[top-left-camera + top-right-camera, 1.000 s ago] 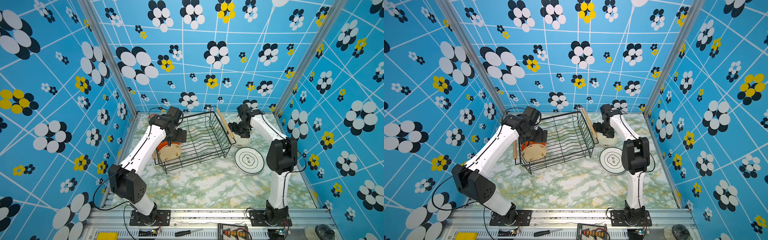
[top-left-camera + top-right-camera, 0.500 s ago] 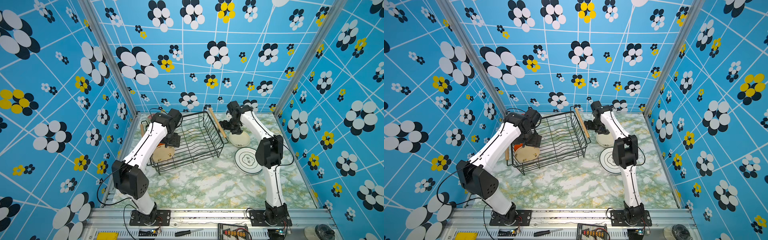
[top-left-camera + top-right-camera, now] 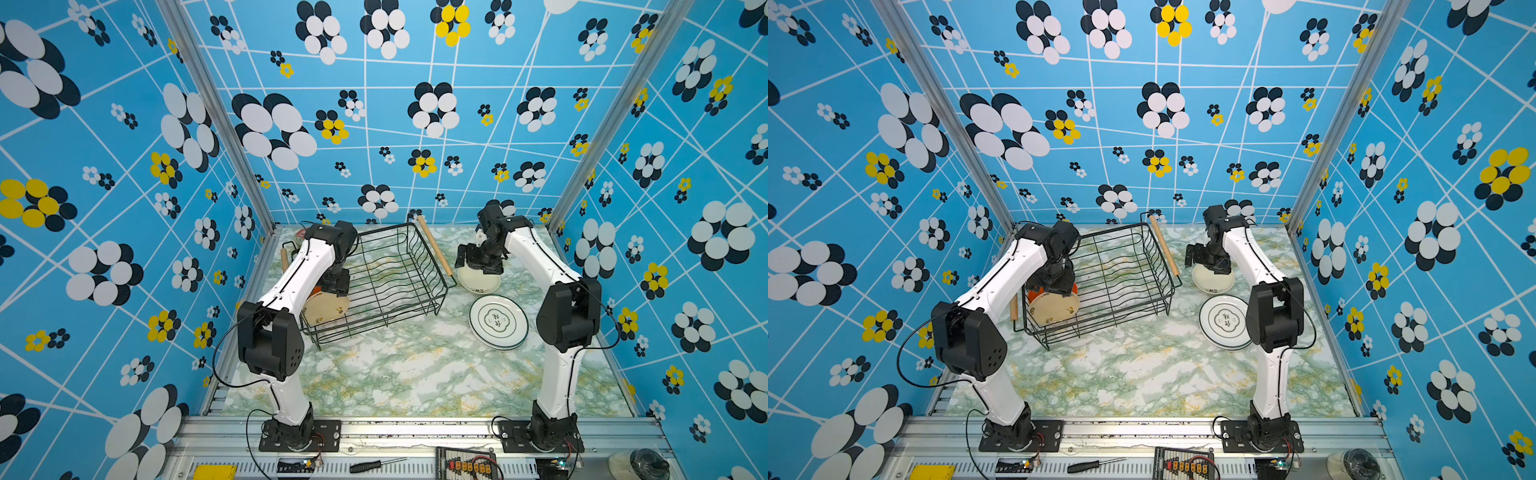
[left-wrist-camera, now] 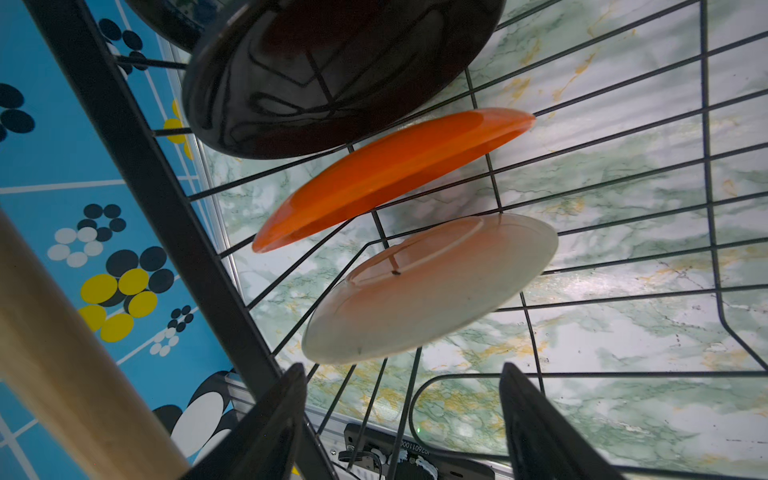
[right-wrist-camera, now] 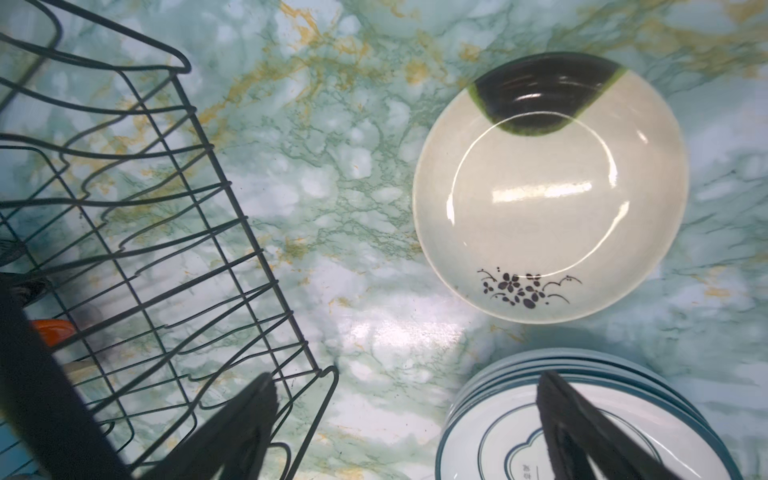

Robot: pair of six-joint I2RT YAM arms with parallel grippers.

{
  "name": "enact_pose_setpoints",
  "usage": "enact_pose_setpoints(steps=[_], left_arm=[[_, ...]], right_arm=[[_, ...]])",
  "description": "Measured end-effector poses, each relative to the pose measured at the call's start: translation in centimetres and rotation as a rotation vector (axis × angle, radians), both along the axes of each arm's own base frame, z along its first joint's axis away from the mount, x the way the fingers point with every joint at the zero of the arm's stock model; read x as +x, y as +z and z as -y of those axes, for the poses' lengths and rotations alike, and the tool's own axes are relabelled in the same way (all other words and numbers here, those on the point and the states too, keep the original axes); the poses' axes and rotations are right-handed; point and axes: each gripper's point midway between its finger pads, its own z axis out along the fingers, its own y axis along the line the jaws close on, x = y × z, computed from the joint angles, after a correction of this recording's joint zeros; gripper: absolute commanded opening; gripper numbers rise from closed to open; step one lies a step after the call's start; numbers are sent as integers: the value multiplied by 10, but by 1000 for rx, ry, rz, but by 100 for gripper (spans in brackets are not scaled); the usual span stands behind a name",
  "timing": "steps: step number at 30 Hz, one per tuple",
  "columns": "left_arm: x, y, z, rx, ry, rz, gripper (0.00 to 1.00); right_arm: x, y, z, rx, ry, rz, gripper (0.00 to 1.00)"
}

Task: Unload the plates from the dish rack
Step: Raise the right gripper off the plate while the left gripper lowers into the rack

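Right pincer [image 5: 407, 376] is hanging wide and empty over the cream plate [image 5: 548, 187]. That plate is now lying flat at the table's 2 o'clock, beside the white stack [image 3: 498, 322] at 3.

I'm lowering my left pincer [image 4: 401, 372] into the rack [image 4: 158, 195] at its 8 o'clock end. It's narrowing from full spread and gripping nothing.

Four are still standing there: pale plate [image 4: 432, 291], orange plate [image 4: 386, 178], two black plates [image 4: 332, 75]. I'm judging the pale one is next.

Lab test cell: patterned walls [image 3: 374, 124], aluminium frame [image 3: 415, 432].
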Motion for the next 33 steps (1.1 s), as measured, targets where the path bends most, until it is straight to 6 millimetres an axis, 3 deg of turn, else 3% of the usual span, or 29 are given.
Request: enact_pose_setpoints(steps=[8, 15, 24, 29, 33], left_arm=[[2, -10, -18, 1, 28, -22, 70], [4, -16, -16, -17, 6, -35, 64], [5, -19, -13, -32, -10, -44, 63], [5, -20, -13, -31, -16, -47, 63], [6, -20, -12, -31, -23, -46, 63]], right_arm=[[-31, 44, -7, 90, 28, 89, 99], [-86, 55, -8, 126, 58, 85, 99], [-157, 68, -28, 140, 164, 65, 99], [-174, 58, -42, 140, 200, 21, 99], [-176, 40, -55, 121, 218, -36, 98]])
